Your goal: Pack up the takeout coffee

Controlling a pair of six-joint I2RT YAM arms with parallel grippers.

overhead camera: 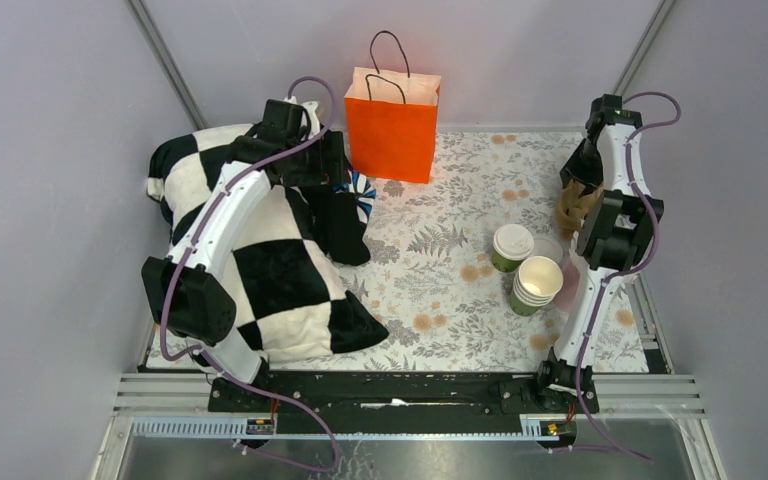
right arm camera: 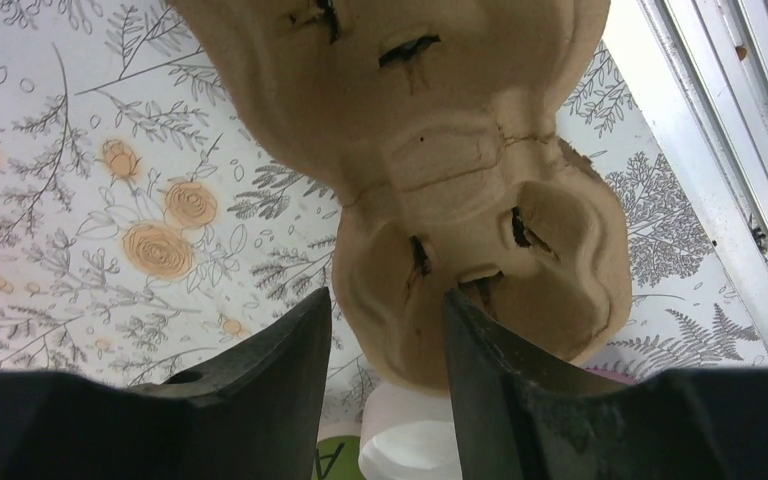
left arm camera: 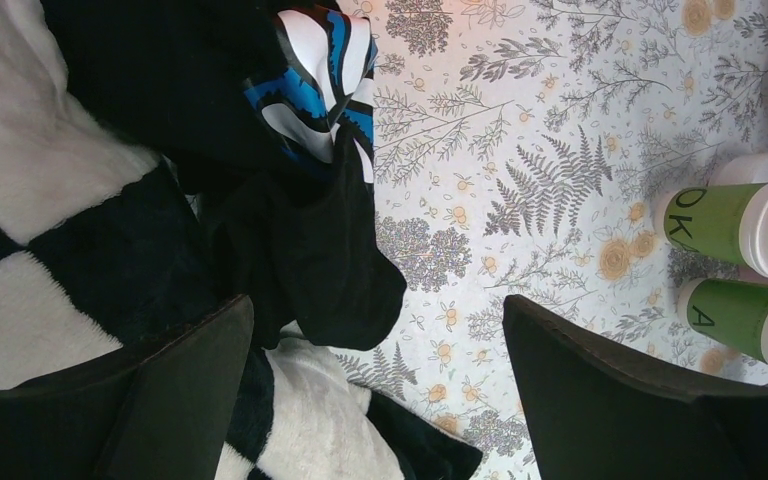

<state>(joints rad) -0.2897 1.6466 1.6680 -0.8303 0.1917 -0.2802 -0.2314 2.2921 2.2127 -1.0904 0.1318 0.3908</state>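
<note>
Left tool (left arm camera: pixel 378 300): we see it wide open, empty, over checkered blanket (left arm camera: pixel 50 170) | right tool (right arm camera: pixel 385 300): part open over pulp carrier (right arm camera: pixel 460 150), far right | takeout coffee (overhead camera: pixel 512 243): upright on desk (overhead camera: pixel 430 260), just beside cup stack (overhead camera: pixel 537 283)

Cup carrier (overhead camera: pixel 572 205) mostly behind right arm (overhead camera: pixel 600 290).

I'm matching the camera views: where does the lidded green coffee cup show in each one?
Top external: right of centre, lidded cup just beyond the cup stack.
Left wrist: lidded cup at right edge, above the stack.
Right wrist: cannot tell; cardboard carrier blocks most.
Shared landmark: floral tablecloth.
</note>
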